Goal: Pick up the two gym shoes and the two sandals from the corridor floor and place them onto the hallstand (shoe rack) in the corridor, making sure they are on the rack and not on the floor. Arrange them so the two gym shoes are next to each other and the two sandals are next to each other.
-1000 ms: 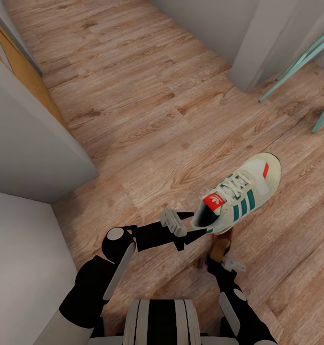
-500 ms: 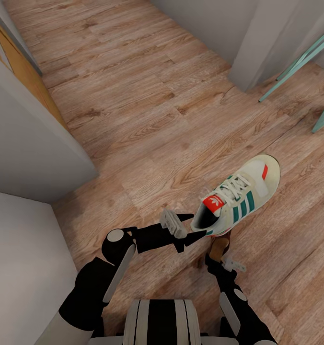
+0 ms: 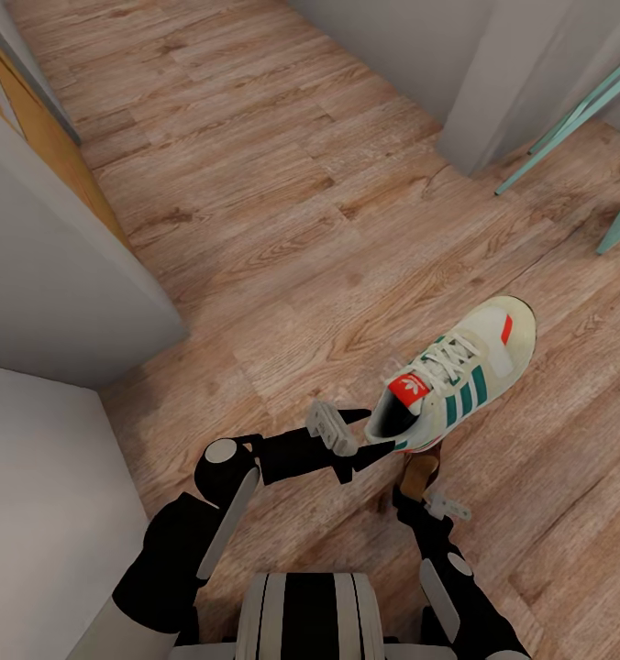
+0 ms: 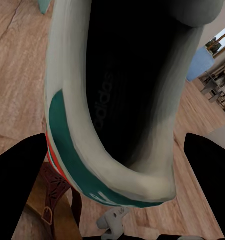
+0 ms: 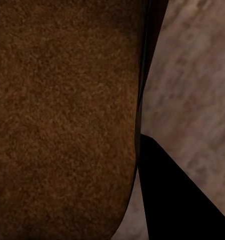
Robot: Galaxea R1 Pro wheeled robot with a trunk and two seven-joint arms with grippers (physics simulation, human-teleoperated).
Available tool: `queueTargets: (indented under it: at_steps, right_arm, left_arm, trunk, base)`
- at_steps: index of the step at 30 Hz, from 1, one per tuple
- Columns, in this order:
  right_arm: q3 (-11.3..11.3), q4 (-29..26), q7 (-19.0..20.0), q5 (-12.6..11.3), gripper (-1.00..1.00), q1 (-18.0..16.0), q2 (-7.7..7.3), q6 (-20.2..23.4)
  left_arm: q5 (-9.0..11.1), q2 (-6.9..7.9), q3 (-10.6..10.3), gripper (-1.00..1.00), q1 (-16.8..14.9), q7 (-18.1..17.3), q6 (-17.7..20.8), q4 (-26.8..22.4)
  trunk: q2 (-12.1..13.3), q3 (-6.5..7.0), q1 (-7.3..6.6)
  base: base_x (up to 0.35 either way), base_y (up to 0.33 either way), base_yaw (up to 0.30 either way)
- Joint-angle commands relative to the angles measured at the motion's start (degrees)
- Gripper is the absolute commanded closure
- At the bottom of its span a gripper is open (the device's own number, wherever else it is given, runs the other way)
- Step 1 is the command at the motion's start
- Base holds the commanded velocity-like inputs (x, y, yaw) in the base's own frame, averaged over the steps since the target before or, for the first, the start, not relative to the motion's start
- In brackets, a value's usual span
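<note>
Cream-white sneaker with green side stripes (image 3: 457,374) hangs above the wood-plank floor (image 3: 255,211), your left gripper's (image 3: 376,431) fingers clamped on its heel collar. Your right gripper (image 3: 418,486) seems to hold a dark brown strap sandal (image 3: 420,472) just below; its fingers' spread is hidden.

My cream, green-striped gym shoe (image 3: 455,376) hangs tilted above the corridor floor (image 3: 255,211); my brown sandal (image 3: 419,475) sits just beneath its heel.
</note>
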Motion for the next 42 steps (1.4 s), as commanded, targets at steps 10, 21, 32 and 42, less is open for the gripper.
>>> queueTargets:
  at_steps: [10,21,32,42]
  right_arm:
    - [-0.02,-0.02,-0.01,-0.78,1.0,-0.01,0.03,-0.2]
    - [-0.01,-0.05,-0.01,-0.72,1.0,-0.01,0.03,-0.2]
    - [-0.02,0.0,-0.01,-0.78,1.0,-0.01,0.03,-0.2]
    - [-0.02,-0.03,0.15,-0.72,1.0,-0.01,0.03,-0.2]
  left_arm:
    - [0.46,-0.01,0.01,1.0,-0.02,-0.04,0.5,0.0]
    - [0.46,-0.01,0.01,1.0,-0.02,-0.04,0.51,0.0]
    - [0.46,0.0,0.08,1.0,0.0,-0.04,0.49,0.0]
    - [0.46,-0.01,0.1,1.0,0.07,-0.04,0.51,0.0]
  trunk:
    - [-0.01,-0.02,-0.01]
    - [-0.01,-0.02,-0.01]
    - [-0.01,-0.02,-0.01]
    - [-0.02,-0.25,0.02]
  base:
    - [0.0,0.0,0.0]
    - [0.0,0.0,0.0]
    - [0.0,0.0,0.0]
    - [0.0,0.0,0.0]
